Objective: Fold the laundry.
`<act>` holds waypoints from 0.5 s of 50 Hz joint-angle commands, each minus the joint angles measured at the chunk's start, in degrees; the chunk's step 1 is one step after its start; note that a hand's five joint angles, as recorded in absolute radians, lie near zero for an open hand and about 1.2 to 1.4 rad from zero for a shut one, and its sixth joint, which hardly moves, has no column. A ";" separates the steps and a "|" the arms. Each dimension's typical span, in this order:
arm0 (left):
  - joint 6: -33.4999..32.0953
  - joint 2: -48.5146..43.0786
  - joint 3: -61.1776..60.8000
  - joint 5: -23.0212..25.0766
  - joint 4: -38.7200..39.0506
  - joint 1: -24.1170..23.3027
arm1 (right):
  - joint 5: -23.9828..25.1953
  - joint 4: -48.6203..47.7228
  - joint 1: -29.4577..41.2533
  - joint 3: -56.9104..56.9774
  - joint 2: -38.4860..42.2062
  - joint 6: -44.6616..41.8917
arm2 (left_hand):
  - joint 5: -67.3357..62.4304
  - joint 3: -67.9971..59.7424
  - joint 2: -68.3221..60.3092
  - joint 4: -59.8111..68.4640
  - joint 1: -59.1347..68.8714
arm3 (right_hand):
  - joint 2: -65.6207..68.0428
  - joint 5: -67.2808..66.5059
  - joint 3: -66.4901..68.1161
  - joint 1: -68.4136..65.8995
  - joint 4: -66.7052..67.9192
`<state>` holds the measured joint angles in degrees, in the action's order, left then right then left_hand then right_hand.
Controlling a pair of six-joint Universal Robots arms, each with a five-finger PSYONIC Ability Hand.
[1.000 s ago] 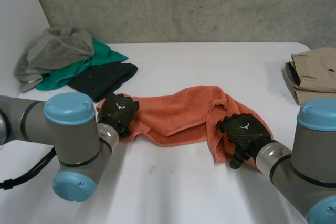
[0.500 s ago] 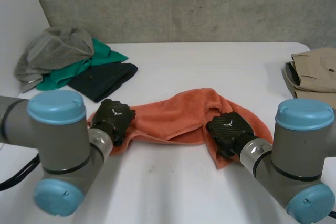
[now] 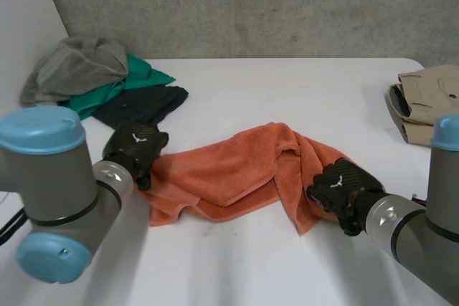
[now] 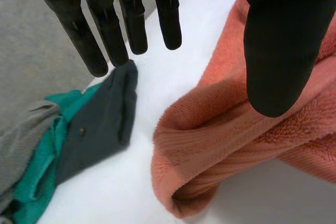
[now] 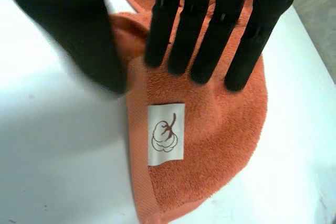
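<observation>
Orange terry towel [image 3: 229, 170]: one item, bunched into a long crumpled band across the middle of the white worktop [image 3: 287, 84], both ends folded over on themselves. Left robot hand [image 3: 136, 150]: at the towel's left end; its wrist view shows the fingers straight and spread well apart from the thumb, nothing pinched, with the rolled end of the towel below the thumb and bare worktop under the fingertips. Right robot hand [image 3: 343, 188]: over the towel's right end; its wrist view shows the fingers straight and held wide of the thumb, holding nothing; whether they touch the pile cannot be told. White label [image 5: 166, 134]: sewn on the towel near its hemmed edge, just beyond the right fingertips, printed with a small brown motif. Grey garment [image 3: 72, 69], green garment [image 3: 122, 87], dark garment [image 3: 143, 105]: heaped together at the worktop's far left corner, grey on top of green, dark alongside and nearest the left robot hand. Khaki garment [image 3: 427, 98]: folded, at the far right edge, well apart from the towel.
</observation>
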<state>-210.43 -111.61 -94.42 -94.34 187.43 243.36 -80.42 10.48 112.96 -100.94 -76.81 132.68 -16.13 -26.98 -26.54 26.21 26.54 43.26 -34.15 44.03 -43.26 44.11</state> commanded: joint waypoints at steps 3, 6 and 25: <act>-0.16 -10.03 4.76 3.99 4.17 0.89 | 0.17 -2.48 -0.02 0.04 -0.36 11.01 | -6.62 -5.77 -6.21 6.54 6.21 | -16.02 16.91 -16.79 16.02 -16.87; -0.25 -11.79 7.05 4.78 5.31 1.94 | 0.26 -2.74 0.06 -0.23 -0.27 13.48 | -8.14 -7.28 -7.73 8.06 7.73 | -16.36 17.25 -17.12 16.36 -17.21; 0.19 -12.33 10.57 7.07 3.12 2.21 | -0.61 -7.23 0.41 4.51 5.52 38.95 | -53.87 -53.02 -53.46 53.79 53.46 | -32.33 33.23 -33.10 32.34 -33.18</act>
<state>-210.67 -126.78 -82.97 -87.11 191.71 246.33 -80.01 4.35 112.98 -99.94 -75.72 163.23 -56.37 -68.26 -68.35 68.48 66.41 13.79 -2.91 13.47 -14.74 13.55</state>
